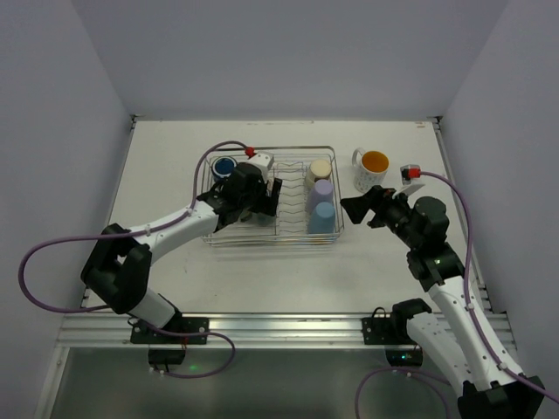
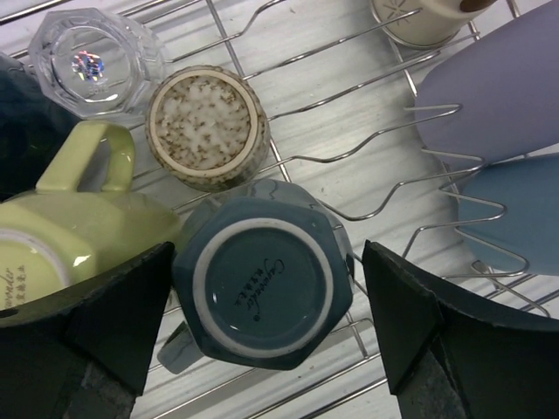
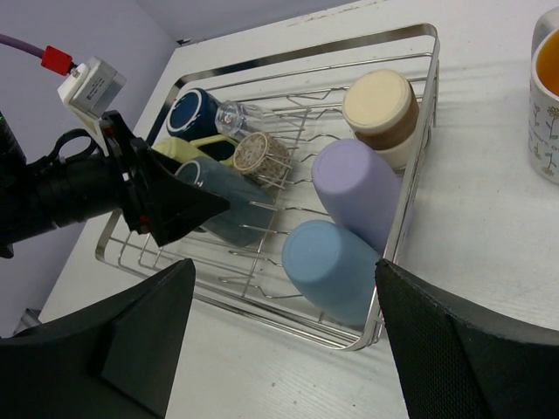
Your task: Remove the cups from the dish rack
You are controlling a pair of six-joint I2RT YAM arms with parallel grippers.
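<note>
The silver wire dish rack (image 1: 271, 241) stands mid-table. My left gripper (image 1: 262, 206) is down inside its left half, open, its fingers either side of an upside-down teal cup (image 2: 262, 279) with a gap on one side only. Around it lie a yellow-green mug (image 2: 79, 218), a speckled cup (image 2: 207, 127), a clear glass (image 2: 94, 61) and a dark blue cup (image 3: 192, 109). Cream (image 3: 380, 105), lavender (image 3: 358, 188) and light blue (image 3: 336, 266) cups lie in the right half. My right gripper (image 1: 360, 211) is open and empty, just outside the rack's right side.
A white mug with an orange inside (image 1: 371, 168) stands upright on the table right of the rack, just behind my right gripper. Plate-slot wires (image 2: 349, 209) run between the two groups of cups. White walls enclose the table on three sides.
</note>
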